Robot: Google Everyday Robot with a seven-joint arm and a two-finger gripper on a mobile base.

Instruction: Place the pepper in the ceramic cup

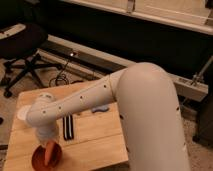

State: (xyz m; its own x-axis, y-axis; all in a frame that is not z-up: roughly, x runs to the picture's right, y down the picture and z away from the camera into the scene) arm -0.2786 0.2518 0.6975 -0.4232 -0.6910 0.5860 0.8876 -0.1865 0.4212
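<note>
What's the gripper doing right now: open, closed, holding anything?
Gripper: down over the orange-brown bowl; open or closed cannot be told. The pepper sits upright right under it; whether it is gripped cannot be told.

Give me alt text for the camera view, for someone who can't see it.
A white robot arm reaches across a wooden table, its gripper at the near left corner just above an orange-brown bowl, with the orange pepper upright beneath it, over the bowl. The white ceramic cup stands apart at the table's left edge, behind the bowl.
</note>
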